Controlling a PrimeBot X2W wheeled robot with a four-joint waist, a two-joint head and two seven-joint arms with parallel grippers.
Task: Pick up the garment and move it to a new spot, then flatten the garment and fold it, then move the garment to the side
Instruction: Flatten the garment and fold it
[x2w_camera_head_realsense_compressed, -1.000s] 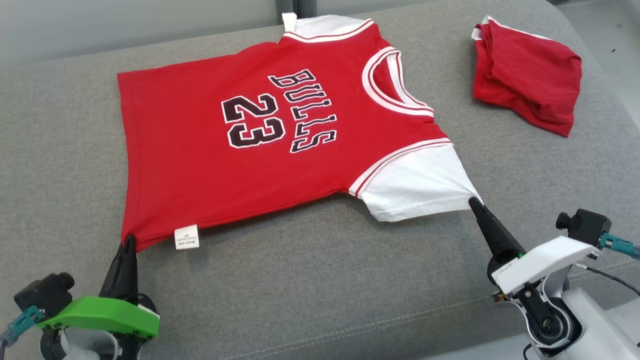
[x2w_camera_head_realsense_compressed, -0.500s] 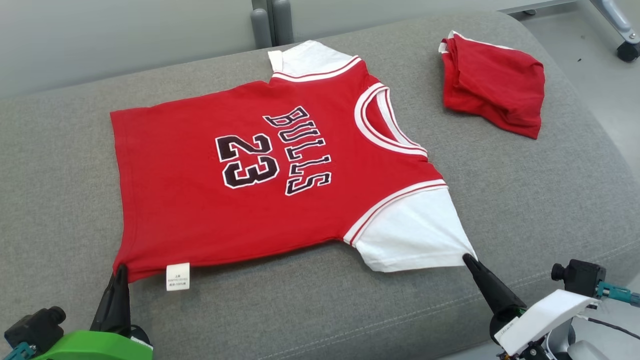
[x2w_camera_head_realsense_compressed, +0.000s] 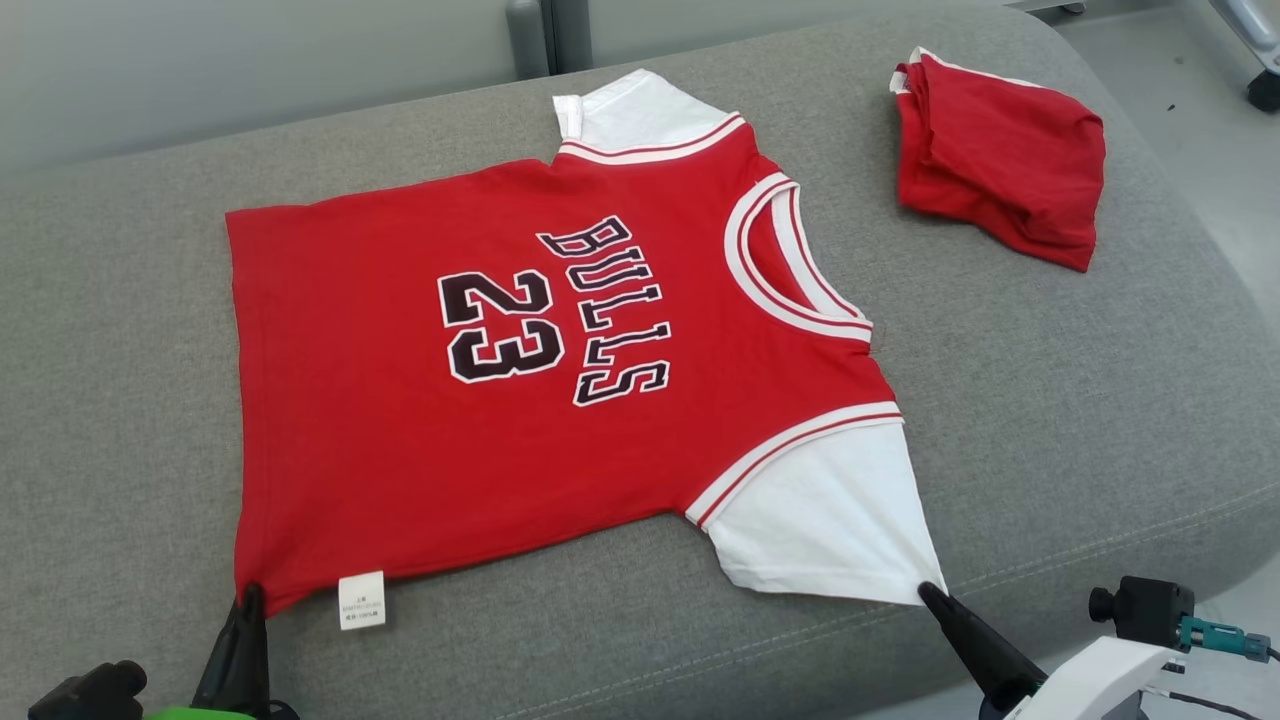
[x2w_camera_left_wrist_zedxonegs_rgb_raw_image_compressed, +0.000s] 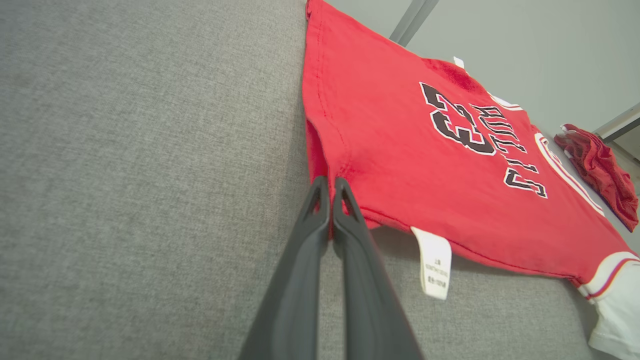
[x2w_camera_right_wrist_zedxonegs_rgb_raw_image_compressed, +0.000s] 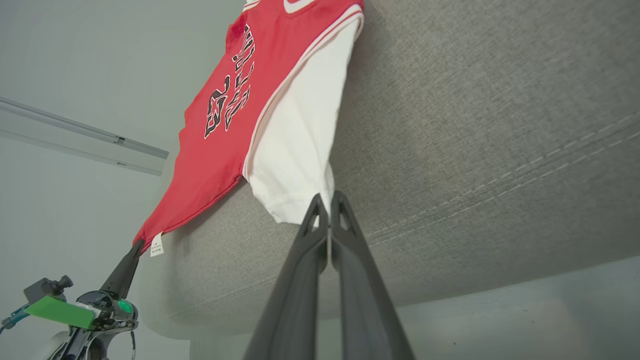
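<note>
The garment (x2w_camera_head_realsense_compressed: 400, 400) is a red jersey with white sleeves and black "BULLS 23" lettering, spread flat and face up on a grey cushion (x2w_camera_head_realsense_compressed: 1050, 400). My left gripper (x2w_camera_head_realsense_compressed: 250, 595) is shut on its near hem corner, beside a white care label (x2w_camera_head_realsense_compressed: 361, 600); the left wrist view shows the pinched corner (x2w_camera_left_wrist_zedxonegs_rgb_raw_image_compressed: 327, 182) and the garment (x2w_camera_left_wrist_zedxonegs_rgb_raw_image_compressed: 425, 150). My right gripper (x2w_camera_head_realsense_compressed: 925, 592) is shut on the tip of the near white sleeve (x2w_camera_head_realsense_compressed: 830, 530), seen close in the right wrist view (x2w_camera_right_wrist_zedxonegs_rgb_raw_image_compressed: 325, 197). The left gripper (x2w_camera_right_wrist_zedxonegs_rgb_raw_image_compressed: 137, 245) also appears there, far left.
A second red garment (x2w_camera_head_realsense_compressed: 1000, 175), folded loosely, lies at the cushion's far right corner. The cushion's front edge (x2w_camera_head_realsense_compressed: 700, 690) runs just before my grippers. Pale floor (x2w_camera_head_realsense_compressed: 1200, 80) lies beyond the right end, and a grey wall (x2w_camera_head_realsense_compressed: 250, 60) stands behind.
Both grippers have pulled the jersey toward the cushion's front edge, keeping their hold. The head camera has shifted, so the whole scene sits lower in view.
</note>
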